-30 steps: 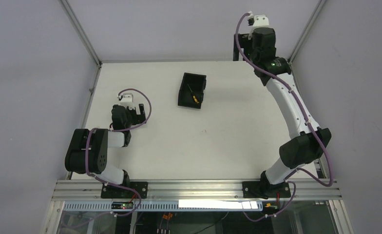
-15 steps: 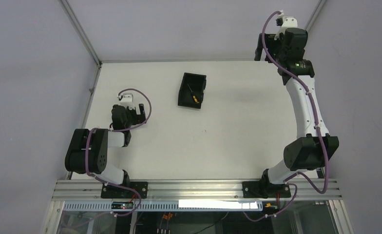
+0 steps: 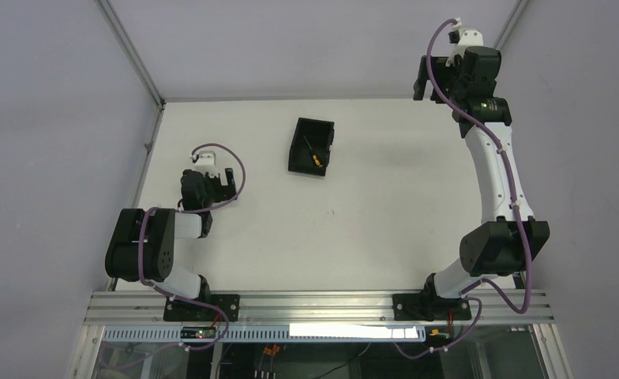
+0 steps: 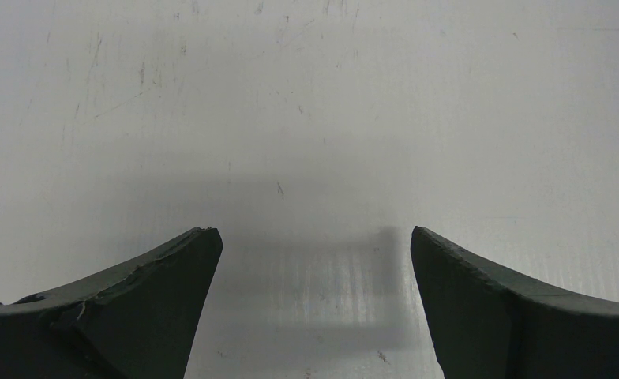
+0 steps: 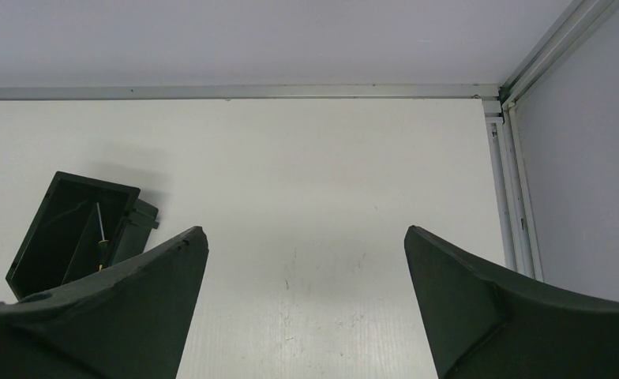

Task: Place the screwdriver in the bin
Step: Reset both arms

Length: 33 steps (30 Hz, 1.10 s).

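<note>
The black bin [image 3: 295, 147] stands at the far middle of the white table. Inside it lies the screwdriver [image 3: 314, 158], a thin shaft with a yellow-tipped handle. In the right wrist view the bin [image 5: 50, 237] is at the lower left, with the screwdriver [image 5: 99, 229] inside, partly behind my left fingertip. My right gripper [image 3: 433, 82] [image 5: 305, 233] hangs open and empty high over the far right corner, well right of the bin. My left gripper [image 3: 211, 180] [image 4: 314, 237] is open and empty just above bare table at the left.
Grey walls and aluminium frame posts [image 3: 130, 51] close in the table on the left, back and right. A rail [image 5: 502, 181] runs along the table's right edge and meets the back rail at the corner. Both arm bases sit on the near rail [image 3: 314, 304].
The right arm has swung right towards the right wall, its gripper staying open. The left arm, the bin and the screwdriver have not moved.
</note>
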Each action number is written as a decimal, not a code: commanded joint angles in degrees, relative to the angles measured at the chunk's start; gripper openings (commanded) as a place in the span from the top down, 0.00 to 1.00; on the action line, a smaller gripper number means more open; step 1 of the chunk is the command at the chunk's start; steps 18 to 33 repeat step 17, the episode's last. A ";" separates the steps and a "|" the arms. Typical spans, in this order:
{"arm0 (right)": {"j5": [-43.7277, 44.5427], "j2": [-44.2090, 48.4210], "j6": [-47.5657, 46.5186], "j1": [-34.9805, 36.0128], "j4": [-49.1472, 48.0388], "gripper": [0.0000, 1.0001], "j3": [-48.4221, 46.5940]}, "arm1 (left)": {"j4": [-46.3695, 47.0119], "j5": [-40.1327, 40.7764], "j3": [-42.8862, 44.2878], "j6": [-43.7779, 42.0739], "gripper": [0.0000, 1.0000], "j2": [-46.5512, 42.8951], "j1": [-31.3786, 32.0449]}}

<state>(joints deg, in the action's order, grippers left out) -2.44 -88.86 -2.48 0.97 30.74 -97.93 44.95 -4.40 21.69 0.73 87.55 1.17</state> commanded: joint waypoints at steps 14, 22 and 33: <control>0.10 1.15 1.57 -0.58 -2.71 0.01 0.72 | 1.66 1.20 0.02 0.23 0.01 -1.15 0.46; 0.84 1.39 1.60 -0.56 -3.26 0.01 1.05 | 1.67 1.16 0.02 0.23 0.01 -1.16 0.48; 0.84 1.39 1.60 -0.56 -3.26 0.01 1.05 | 1.67 1.16 0.02 0.23 0.01 -1.16 0.48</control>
